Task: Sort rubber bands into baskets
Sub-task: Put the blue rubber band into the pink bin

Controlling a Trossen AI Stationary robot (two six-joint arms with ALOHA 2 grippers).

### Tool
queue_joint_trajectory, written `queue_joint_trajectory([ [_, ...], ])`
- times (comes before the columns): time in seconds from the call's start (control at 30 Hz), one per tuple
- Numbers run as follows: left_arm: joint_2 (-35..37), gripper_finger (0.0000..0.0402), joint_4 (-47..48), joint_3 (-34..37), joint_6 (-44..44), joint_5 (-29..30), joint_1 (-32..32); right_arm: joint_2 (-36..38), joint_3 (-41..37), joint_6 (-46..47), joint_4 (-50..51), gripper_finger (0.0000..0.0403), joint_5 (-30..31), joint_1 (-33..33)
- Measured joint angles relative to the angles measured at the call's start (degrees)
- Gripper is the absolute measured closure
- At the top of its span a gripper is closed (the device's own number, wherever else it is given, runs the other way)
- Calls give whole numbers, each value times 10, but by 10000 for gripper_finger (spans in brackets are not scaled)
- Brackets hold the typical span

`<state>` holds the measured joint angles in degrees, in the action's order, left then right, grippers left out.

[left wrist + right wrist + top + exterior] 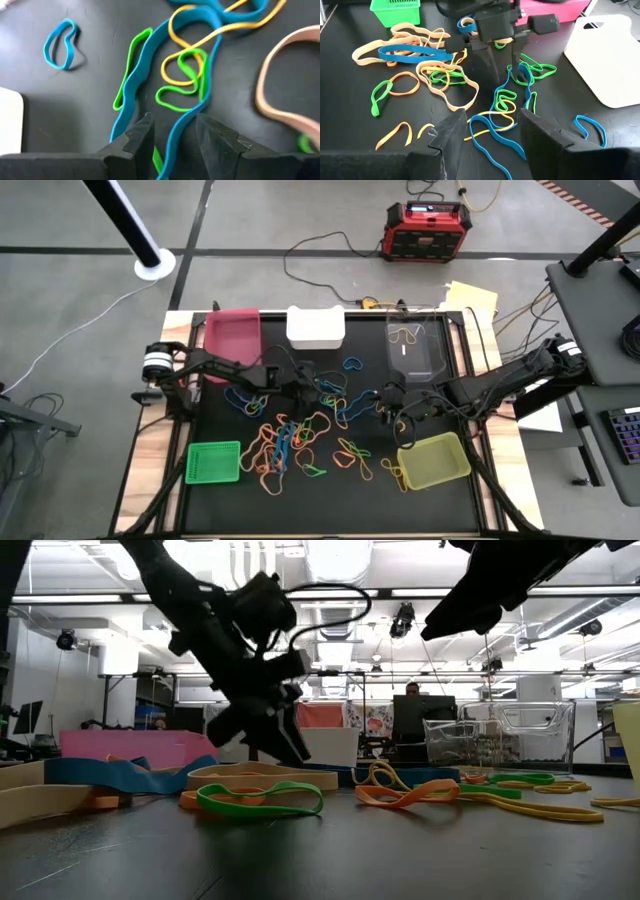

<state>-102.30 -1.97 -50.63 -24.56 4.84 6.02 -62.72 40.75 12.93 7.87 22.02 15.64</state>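
Many rubber bands (300, 435) in orange, blue, green, yellow and tan lie loose on the black mat. Five baskets stand round them: pink (232, 332), white (316, 326), clear (418, 345), green (213, 462) and yellow-green (433, 460). My left gripper (303, 386) is open and points down, with its fingertips at the mat (288, 752). In the left wrist view its fingers stand on either side of one strand of a long blue band (177, 131). My right gripper (392, 412) is open and empty (490, 140), above the mat near the yellow-green basket.
A red-and-black box (427, 230) with cables sits on the floor beyond the table's far edge. The clear basket holds one band. A small blue band (61, 44) lies alone near the white basket. A person shows in the room behind (412, 710).
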Motion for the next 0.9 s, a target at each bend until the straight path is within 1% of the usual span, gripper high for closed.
queue_joint_trajectory([
  [0.33,-23,277,-6,1,-15,0,10,0,0,0,0,229,0,0],
  [0.43,-23,302,-5,1,-22,0,10,0,0,0,0,229,0,0],
  [0.57,-24,374,-1,1,-29,-4,9,0,0,0,0,229,0,0],
  [0.6,-25,387,-1,1,-29,-4,9,0,0,0,0,229,0,0],
  [0.63,-25,393,0,1,-29,-4,10,0,0,0,0,229,0,0],
  [0.8,-20,400,5,2,-12,-4,10,0,0,0,0,229,0,0],
  [0.9,-2,401,14,3,-3,-12,10,0,0,1,0,229,0,0],
])
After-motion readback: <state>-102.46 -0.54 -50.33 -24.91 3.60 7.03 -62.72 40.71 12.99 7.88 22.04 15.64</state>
